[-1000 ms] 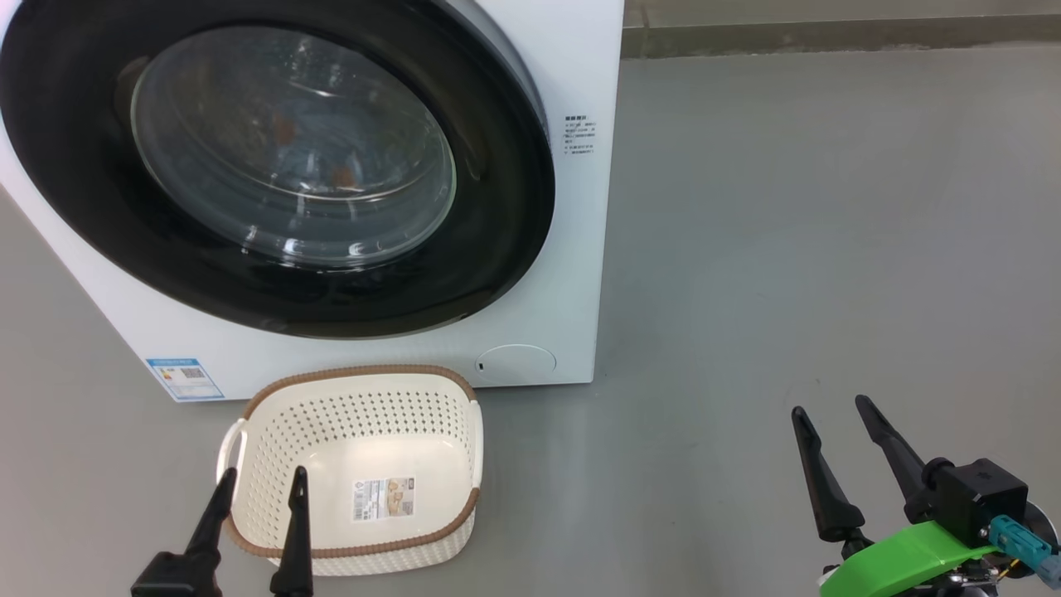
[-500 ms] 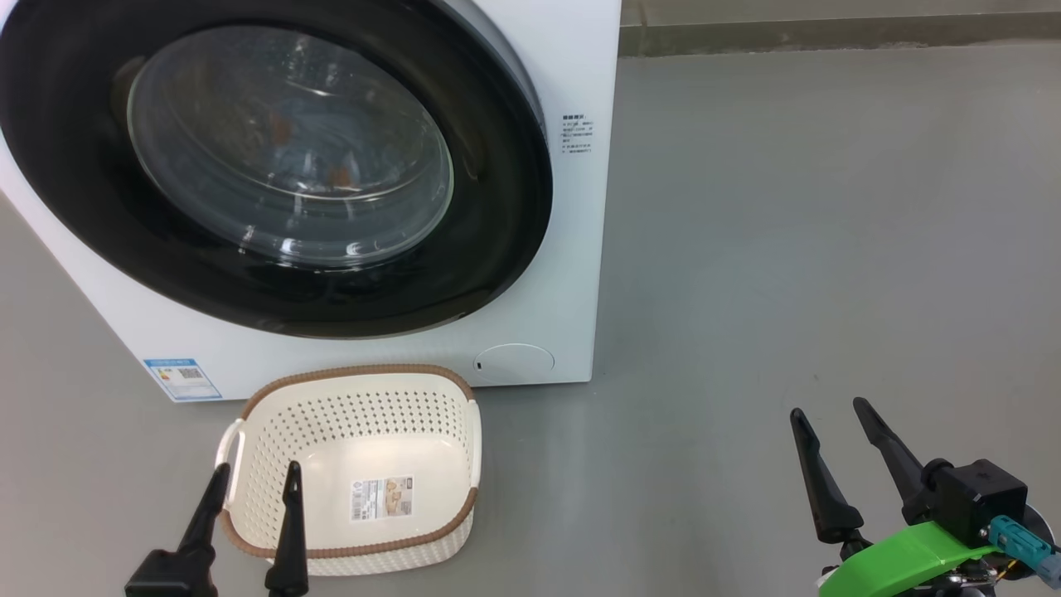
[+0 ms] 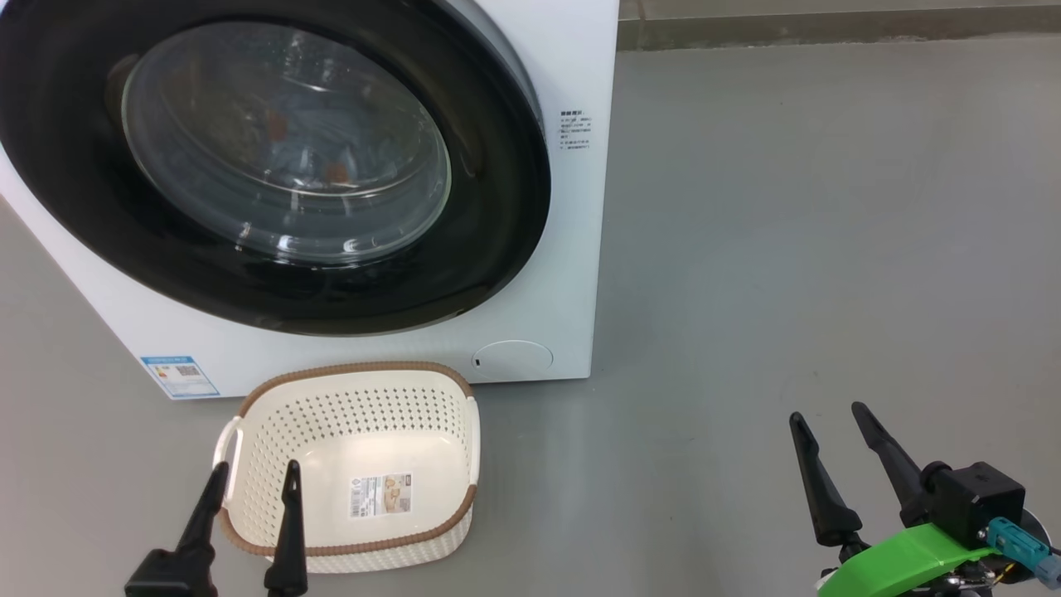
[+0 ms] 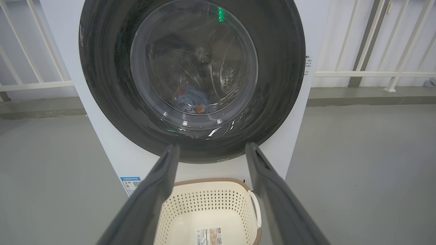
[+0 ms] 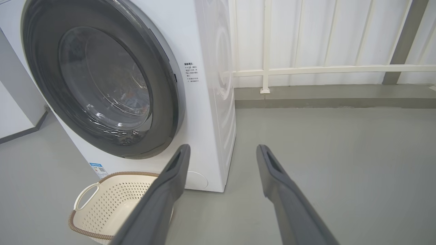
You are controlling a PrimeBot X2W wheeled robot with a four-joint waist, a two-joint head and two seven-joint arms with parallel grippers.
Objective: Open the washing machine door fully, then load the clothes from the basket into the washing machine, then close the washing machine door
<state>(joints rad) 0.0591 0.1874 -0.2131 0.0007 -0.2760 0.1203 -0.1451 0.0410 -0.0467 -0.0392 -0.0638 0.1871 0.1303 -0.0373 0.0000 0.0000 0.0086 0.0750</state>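
Observation:
The white washing machine stands at upper left, and its glossy black round door lies flat against the front. Through the door's glass bowl I see the light blue clothes with orange marks inside the drum. On the floor before the machine sits the cream basket with a brown rim, holding nothing but its paper label. My left gripper is open at the basket's near left rim. Out on the bare floor to the right, my right gripper is open and holds nothing.
Grey floor spreads wide to the right of the machine. A white railing and a low grey kerb run along the wall behind. A small round flap and a blue sticker sit low on the machine front.
The left gripper has stayed in place at the basket's rim. The whole head view has shifted a little. The right gripper holds its place.

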